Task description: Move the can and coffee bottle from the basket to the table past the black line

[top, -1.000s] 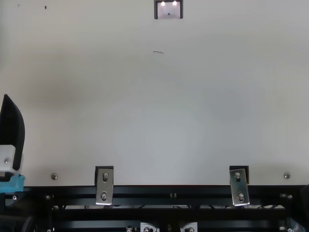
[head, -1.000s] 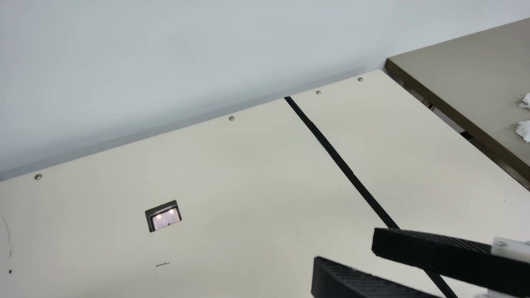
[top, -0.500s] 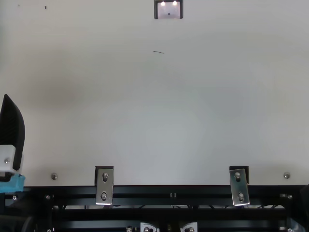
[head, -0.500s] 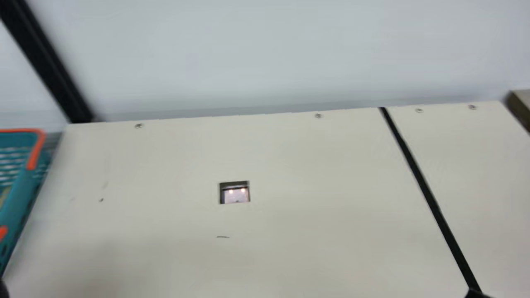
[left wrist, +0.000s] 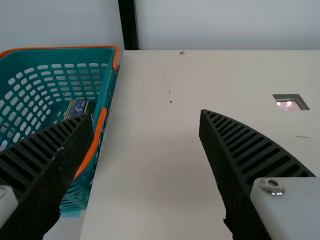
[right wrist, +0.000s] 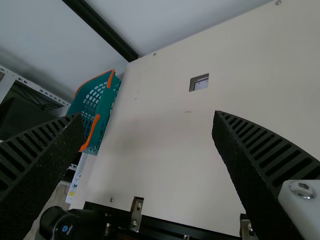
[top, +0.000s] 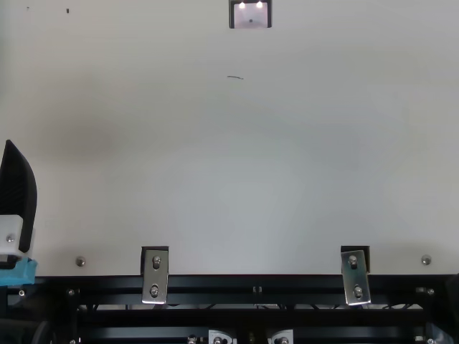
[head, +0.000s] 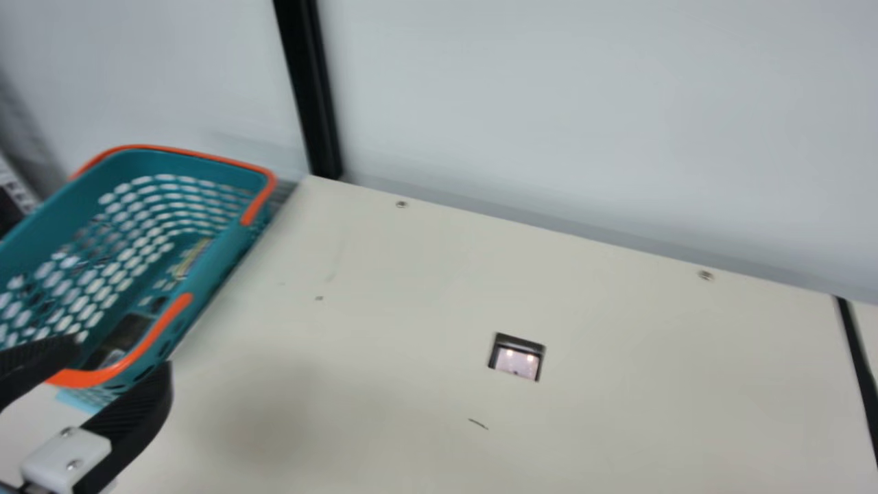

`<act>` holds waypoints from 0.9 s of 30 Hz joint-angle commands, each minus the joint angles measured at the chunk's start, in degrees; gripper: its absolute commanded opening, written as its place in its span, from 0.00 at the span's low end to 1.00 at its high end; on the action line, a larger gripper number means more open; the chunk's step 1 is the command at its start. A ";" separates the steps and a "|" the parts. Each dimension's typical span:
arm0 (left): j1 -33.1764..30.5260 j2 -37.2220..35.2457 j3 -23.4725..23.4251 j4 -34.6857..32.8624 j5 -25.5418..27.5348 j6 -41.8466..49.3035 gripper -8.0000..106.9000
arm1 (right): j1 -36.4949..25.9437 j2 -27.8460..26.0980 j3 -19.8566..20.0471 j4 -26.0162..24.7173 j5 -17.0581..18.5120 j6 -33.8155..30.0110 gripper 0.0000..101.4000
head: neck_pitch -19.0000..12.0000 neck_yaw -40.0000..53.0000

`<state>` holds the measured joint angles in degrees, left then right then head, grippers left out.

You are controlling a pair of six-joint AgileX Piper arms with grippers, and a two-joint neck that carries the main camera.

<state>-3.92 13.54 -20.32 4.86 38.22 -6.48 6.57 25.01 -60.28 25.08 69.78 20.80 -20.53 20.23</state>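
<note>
My left gripper (head: 120,361) is at the main view's lower left, fingers apart, by the near end of the teal basket (head: 214,264). In the left wrist view the left gripper (left wrist: 146,116) stands open with nothing between its fingers, one finger overlapping the basket (left wrist: 106,85). Inside the basket lie a yellowish printed item (head: 192,257) and a dark item (head: 127,333); I cannot tell whether either is the can or coffee bottle. The black line (head: 857,357) runs down the main view's right edge. In the right wrist view the right gripper (right wrist: 147,116) is open and holds nothing.
The cream table (head: 384,288) has a square cutout (head: 517,357) with a shiny surface in it. A black post (head: 312,89) rises behind the table's far left corner. Metal brackets (top: 155,276) sit along the near edge.
The neck camera has turned left, bringing the basket and left gripper into the main view and taking the right gripper out. In the top view the left gripper stays where it was.
</note>
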 commanded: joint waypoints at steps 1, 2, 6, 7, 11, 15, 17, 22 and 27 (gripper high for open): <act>0.00 0.00 0.00 0.00 0.00 0.00 0.85 | 0.00 0.00 0.00 0.00 0.00 0.00 1.00 | -2.43 3.43; 0.00 0.00 0.00 0.00 0.00 0.00 0.85 | 0.00 0.00 0.00 0.00 0.00 0.00 1.00 | -2.84 4.78; 0.00 0.00 0.00 0.00 0.00 0.00 0.85 | 0.00 0.00 0.00 0.00 0.00 0.00 1.00 | -3.80 9.65; 0.00 0.00 0.00 0.00 0.00 0.00 0.85 | 0.00 0.00 0.00 0.00 0.00 0.00 1.00 | -3.94 10.65; 0.00 0.00 0.00 0.00 0.00 0.00 0.85 | 0.00 0.00 0.00 0.00 0.00 0.00 1.00 | -4.25 13.51; 0.00 0.00 0.00 0.00 0.00 0.00 0.85 | 0.00 0.00 0.00 0.00 0.00 0.00 1.00 | -4.38 15.25; 0.00 0.00 0.00 0.00 0.00 0.00 0.85 | 0.00 0.00 0.00 0.00 0.00 0.00 1.00 | -4.38 15.25; 0.00 0.00 0.00 0.00 0.00 0.00 0.85 | 0.00 0.00 0.00 0.00 0.00 0.00 1.00 | -4.38 15.25; 0.00 0.00 0.00 0.00 0.00 0.00 0.85 | 0.00 0.00 0.00 0.00 0.00 0.00 1.00 | -4.38 15.25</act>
<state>-3.92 13.54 -20.32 4.86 38.22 -6.48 6.57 25.01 -60.28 25.08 69.78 20.80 -23.17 34.31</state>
